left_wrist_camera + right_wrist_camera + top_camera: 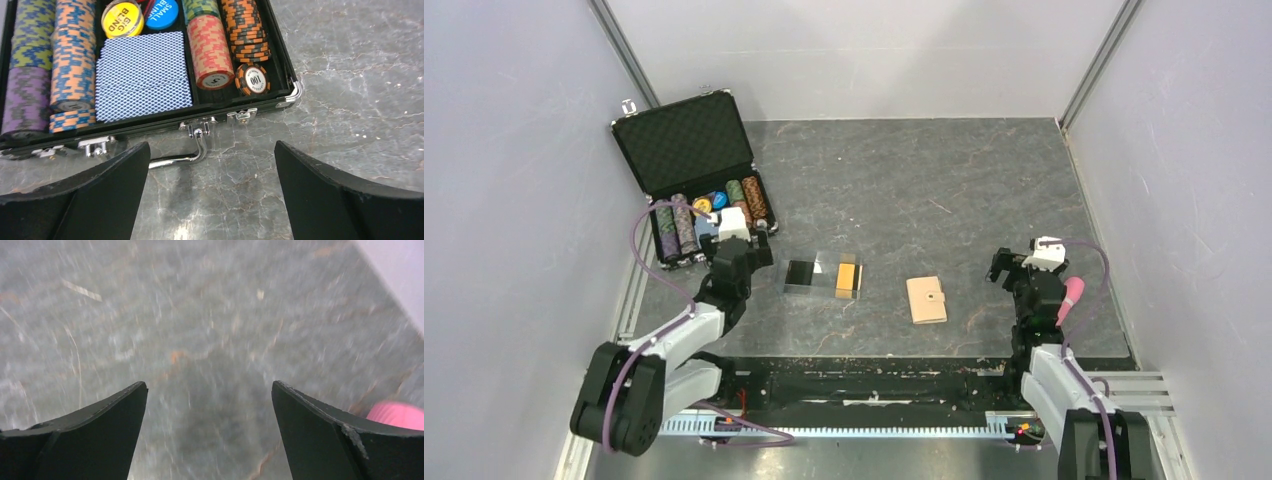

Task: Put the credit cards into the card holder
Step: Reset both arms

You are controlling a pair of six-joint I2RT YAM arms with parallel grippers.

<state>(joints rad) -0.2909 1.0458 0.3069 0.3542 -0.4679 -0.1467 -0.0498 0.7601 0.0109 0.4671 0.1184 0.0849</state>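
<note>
Pinching the flat credit cards (847, 276) may skid them; the card holder (926, 299) looks closed; your left gripper (210, 150) and right gripper (210, 387) gape wide, empty.

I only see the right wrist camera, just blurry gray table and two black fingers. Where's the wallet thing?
Observer: The tan card holder lies on the table, to the left of your right gripper.
Operator: Where are the cards?
Observer: Further left, the gold-orange card and the black card lie side by side, clear plastic around them.
Operator: And the other arm?
Observer: The left gripper is open, beside the open poker chip case.
</note>
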